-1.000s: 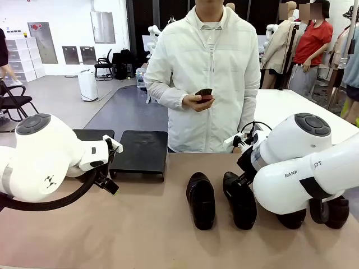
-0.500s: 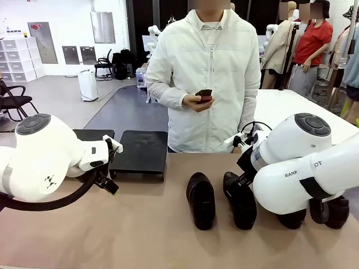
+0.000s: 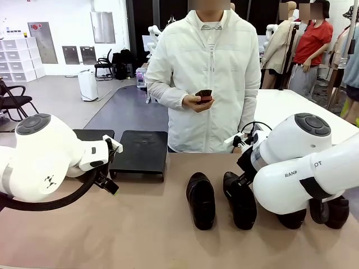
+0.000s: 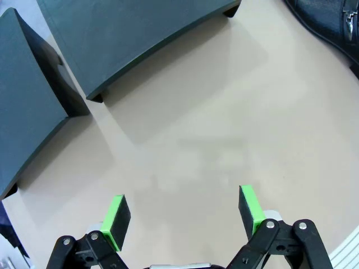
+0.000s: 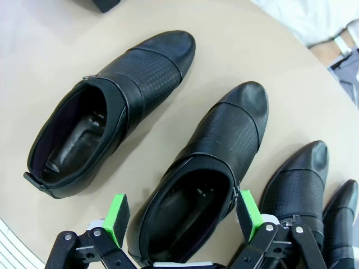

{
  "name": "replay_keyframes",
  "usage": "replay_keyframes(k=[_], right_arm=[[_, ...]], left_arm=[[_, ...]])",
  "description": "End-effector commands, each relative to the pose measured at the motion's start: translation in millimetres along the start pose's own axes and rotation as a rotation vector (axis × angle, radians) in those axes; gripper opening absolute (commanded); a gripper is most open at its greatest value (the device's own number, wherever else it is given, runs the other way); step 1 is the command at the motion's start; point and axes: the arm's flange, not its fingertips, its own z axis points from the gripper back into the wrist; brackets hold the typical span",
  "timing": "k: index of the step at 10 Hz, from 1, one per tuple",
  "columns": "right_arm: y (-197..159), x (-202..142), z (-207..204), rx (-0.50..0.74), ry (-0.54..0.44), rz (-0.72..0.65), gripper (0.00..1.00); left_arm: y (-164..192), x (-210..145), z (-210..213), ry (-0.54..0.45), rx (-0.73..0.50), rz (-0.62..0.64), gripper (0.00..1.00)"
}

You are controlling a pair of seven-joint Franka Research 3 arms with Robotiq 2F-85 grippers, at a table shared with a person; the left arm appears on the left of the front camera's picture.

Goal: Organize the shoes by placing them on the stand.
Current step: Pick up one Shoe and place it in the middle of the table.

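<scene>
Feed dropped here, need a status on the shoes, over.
Left gripper open, over bare table. Right gripper open, above a shoe. Four shoes on table, none on stand. Nothing between them.

The left arm [image 3: 45, 157] is a run of glossy white rounded shells. It has a dark grey round cap [image 3: 33, 123] on its big joint, a small black mark low on the shell and a thick black cable [image 3: 56, 203] looping beneath it. The right arm [image 3: 303, 179] has the same white shells, a grey cap [image 3: 313, 124], grey lettering, a black band [image 3: 315, 189] and thin black wires [image 3: 253, 124] by the wrist. The left tool [image 4: 182, 210] and the right tool [image 5: 182, 216] are black linkages with silver pivot screws [image 4: 267, 225], and each finger is tipped by a bright green pad [image 4: 116, 219].
</scene>
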Motion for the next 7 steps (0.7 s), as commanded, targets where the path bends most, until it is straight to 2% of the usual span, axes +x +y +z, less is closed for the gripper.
replay_keyframes(k=[1, 4, 5, 6, 7], right_arm=[[0.0, 0.0, 0.0, 0.0, 0.0, 0.0, 1.0], [0.0, 0.0, 0.0, 0.0, 0.0, 0.0, 1.0], [-0.2, 11.4, 18.4, 0.04, 0.017, -0.033, 1.0], [-10.6, 28.1, 50.1, 0.077, 0.049, -0.107, 1.0], [-16.1, 39.6, 86.3, 0.096, 0.052, -0.165, 1.0]], left_arm=[[0.2, 0.1, 0.3, -0.001, 0.0, 0.0, 1.0], [0.0, 0.0, 0.0, 0.0, 0.0, 0.0, 1.0], [3.4, 1.9, 21.8, -0.012, -0.051, -0.029, 1.0], [7.5, 9.3, 49.3, -0.023, -0.112, 0.042, 1.0], [8.7, 10.3, 82.1, 0.079, -0.151, 0.145, 1.0]])
